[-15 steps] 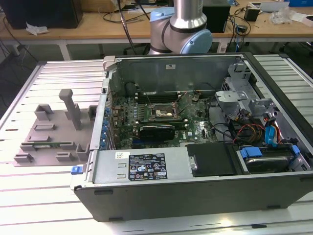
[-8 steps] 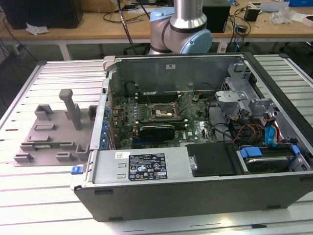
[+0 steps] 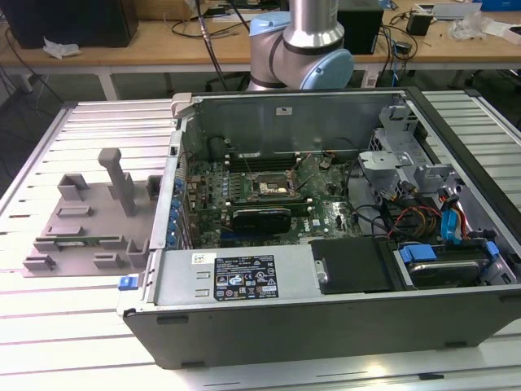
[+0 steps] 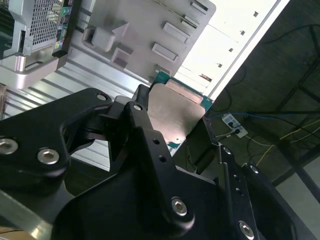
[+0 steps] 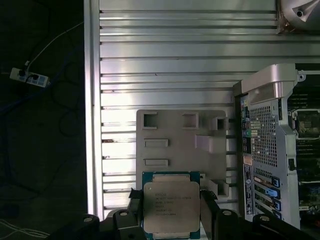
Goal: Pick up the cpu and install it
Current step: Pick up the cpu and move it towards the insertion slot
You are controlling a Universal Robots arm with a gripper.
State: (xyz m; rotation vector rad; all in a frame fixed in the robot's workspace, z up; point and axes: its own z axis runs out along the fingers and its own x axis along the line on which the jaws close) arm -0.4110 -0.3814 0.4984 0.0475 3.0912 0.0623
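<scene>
Your pincer (image 5: 171, 201) is clamped on the cpu (image 5: 171, 209), gripping two opposite edges. You see the cpu held in the air above the grey tray (image 5: 180, 135), with the case (image 5: 265, 140) beside the tray.

The cpu (image 5: 171, 206) is a flat square chip with a silver-grey metal lid bearing faint print and a thin green rim at its edges. It is clamped at two opposite edges between the black fingers (image 5: 210, 212) of the gripper (image 5: 170, 200), lid facing the first wrist camera. In the second wrist view it sits mid-frame, seen at a slant.
</scene>
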